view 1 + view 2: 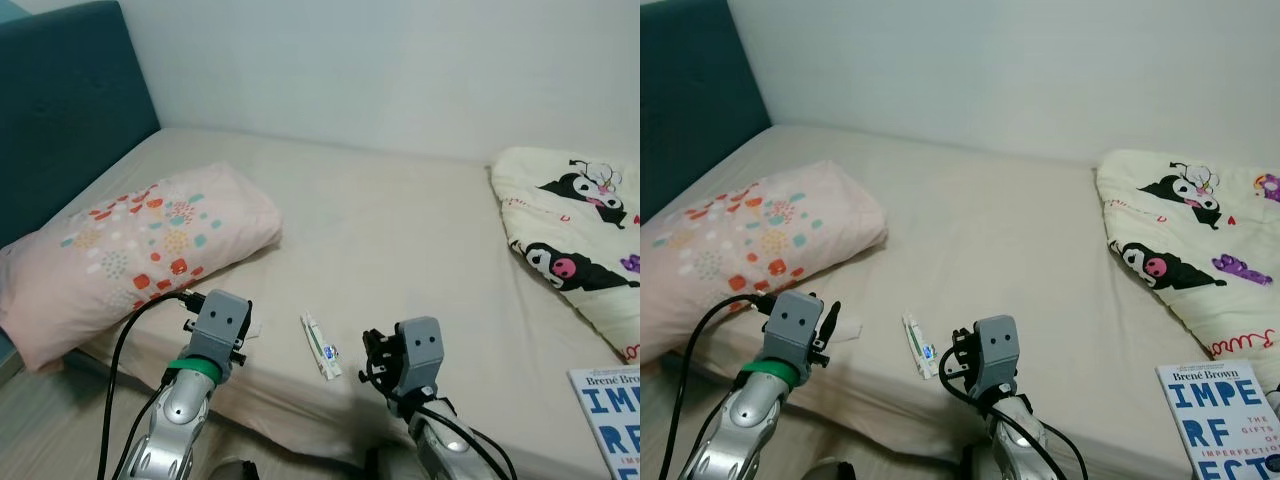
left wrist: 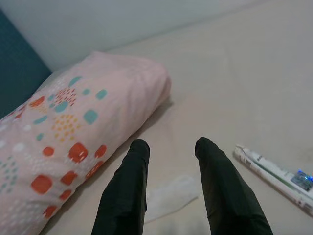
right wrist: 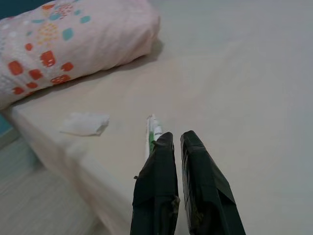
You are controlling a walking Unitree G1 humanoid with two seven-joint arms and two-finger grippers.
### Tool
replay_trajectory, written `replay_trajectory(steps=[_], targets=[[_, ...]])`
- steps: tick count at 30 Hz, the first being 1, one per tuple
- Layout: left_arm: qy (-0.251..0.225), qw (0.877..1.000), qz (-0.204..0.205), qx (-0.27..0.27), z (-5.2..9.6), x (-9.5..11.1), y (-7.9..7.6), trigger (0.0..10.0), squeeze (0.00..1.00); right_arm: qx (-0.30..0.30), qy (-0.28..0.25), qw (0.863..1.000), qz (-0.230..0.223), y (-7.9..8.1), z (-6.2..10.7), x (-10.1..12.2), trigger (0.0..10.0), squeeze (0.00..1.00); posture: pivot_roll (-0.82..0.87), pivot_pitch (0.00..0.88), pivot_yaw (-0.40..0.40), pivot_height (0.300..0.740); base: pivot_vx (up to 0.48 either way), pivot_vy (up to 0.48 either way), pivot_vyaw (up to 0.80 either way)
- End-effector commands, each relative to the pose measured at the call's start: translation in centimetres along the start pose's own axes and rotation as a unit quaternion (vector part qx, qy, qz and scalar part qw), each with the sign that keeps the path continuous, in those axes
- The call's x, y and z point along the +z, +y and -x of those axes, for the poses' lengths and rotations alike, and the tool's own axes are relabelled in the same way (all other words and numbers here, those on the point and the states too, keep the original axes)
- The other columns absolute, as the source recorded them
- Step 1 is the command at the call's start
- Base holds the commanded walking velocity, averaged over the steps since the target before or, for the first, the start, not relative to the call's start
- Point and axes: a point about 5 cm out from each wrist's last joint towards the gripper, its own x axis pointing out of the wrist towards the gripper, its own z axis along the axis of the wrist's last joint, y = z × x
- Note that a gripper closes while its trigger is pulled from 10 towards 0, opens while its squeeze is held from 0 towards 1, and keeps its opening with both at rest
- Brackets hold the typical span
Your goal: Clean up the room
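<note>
White crumpled tissue (image 2: 171,196) lies near the bed (image 1: 400,250) edge, right of the pillow (image 1: 130,250), ahead of the left hand (image 2: 168,147), whose fingers stand apart. Reach forward and down, pinch its middle. Right hand (image 3: 176,139), fingers together, hovers by the tube (image 1: 321,346).

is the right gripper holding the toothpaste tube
No: the right gripper hovers empty with fingers nearly together, while the toothpaste tube lies flat on the bed.
</note>
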Motion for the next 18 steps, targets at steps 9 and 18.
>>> replay_trajectory(steps=[9,18], targets=[[0.010,1.000,-0.009,-0.009,0.33,-0.24,-0.08,10.0,0.00,-0.011,0.000,1.000,-0.006,-0.07,0.18,-0.04,10.0,0.00,-0.10,0.126,0.080,0.624,0.000,0.000,0.00],[0.013,1.000,-0.008,-0.009,0.06,-0.24,-0.08,10.0,0.00,-0.016,0.001,1.000,-0.003,-0.20,0.21,-0.05,10.0,0.00,-0.10,0.119,0.082,0.624,0.000,0.000,0.00]])
